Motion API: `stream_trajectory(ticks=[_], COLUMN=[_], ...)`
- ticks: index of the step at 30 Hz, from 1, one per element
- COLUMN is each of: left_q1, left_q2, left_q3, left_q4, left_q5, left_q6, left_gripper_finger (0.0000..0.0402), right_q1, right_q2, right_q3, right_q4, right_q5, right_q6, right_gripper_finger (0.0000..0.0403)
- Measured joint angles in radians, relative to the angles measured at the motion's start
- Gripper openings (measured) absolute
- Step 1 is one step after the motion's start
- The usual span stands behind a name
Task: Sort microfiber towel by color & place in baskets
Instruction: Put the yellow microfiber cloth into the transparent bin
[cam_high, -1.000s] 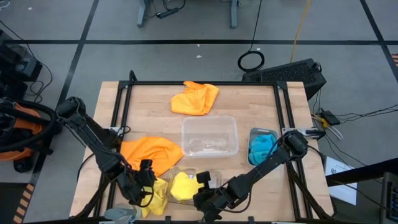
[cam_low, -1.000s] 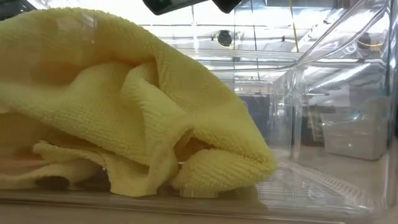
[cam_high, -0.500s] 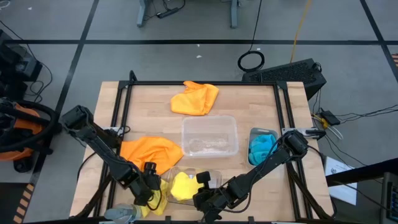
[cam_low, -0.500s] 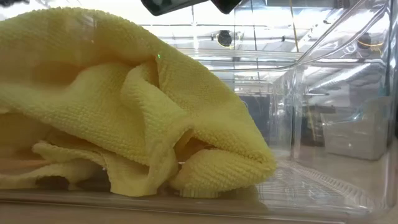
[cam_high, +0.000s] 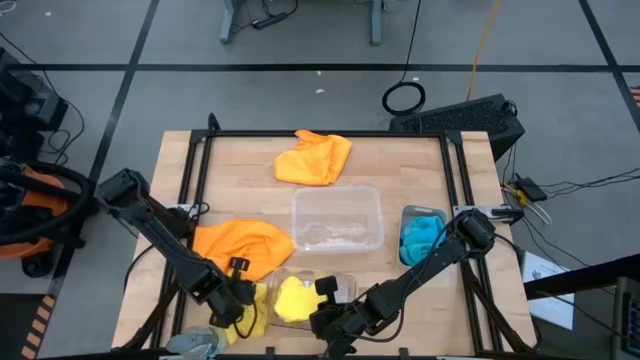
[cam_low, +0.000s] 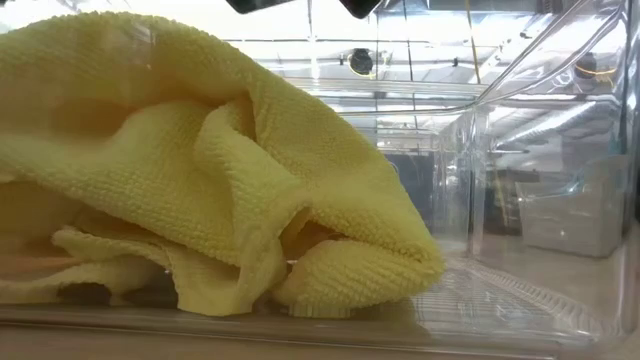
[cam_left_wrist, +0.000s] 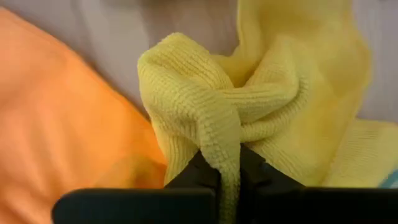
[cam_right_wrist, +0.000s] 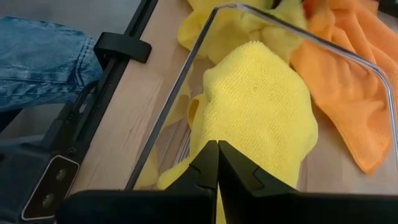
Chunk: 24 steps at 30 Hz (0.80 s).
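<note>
On the wooden table (cam_high: 240, 170), near its front edge, the left gripper (cam_high: 240, 305) has its jaws pinched on a raised fold of a crumpled, nubby yellow towel (cam_left_wrist: 249, 106) lying beside the front basket (cam_high: 345, 283), while the right gripper (cam_high: 325, 322) is closed and holds nothing.

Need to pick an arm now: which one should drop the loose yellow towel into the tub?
Left. The left gripper is already shut on the loose yellow towel, right beside the tub; the right gripper is shut, empty.

Yellow (cam_high: 296, 300), orange (cam_high: 313, 158), blue (cam_high: 421, 238) towels; clear baskets (cam_high: 337, 218)
</note>
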Motion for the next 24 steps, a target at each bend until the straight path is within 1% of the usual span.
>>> stream_trajectory(ticks=[4,8,12,19,24], left_q1=[-0.002,-0.002,-0.002,-0.003,-0.002], left_q2=[-0.068,-0.136,-0.19,-0.258,-0.301], left_q3=[0.036,0.08,0.143,0.226,0.252], left_q4=[-0.059,-0.157,-0.261,-0.29,-0.29], left_q5=[-0.062,-0.129,-0.199,-0.229,-0.305], left_q6=[0.002,0.001,0.002,0.096,0.105], left_gripper_finger=[0.0016,0.0013,0.0012,0.0012,0.0012], right_q1=[-0.001,-0.002,-0.001,-0.003,-0.003], right_q2=[0.0,0.0,0.0,0.0,0.0], right_q3=[0.0,0.0,0.0,0.001,0.001], right_q4=[0.022,0.074,0.141,0.179,0.181], right_q5=[0.004,0.006,0.045,0.084,0.122], right_q6=[0.001,-0.015,-0.055,-0.086,-0.091], right_gripper_finger=[0.0,0.0,0.0,0.0,0.0])
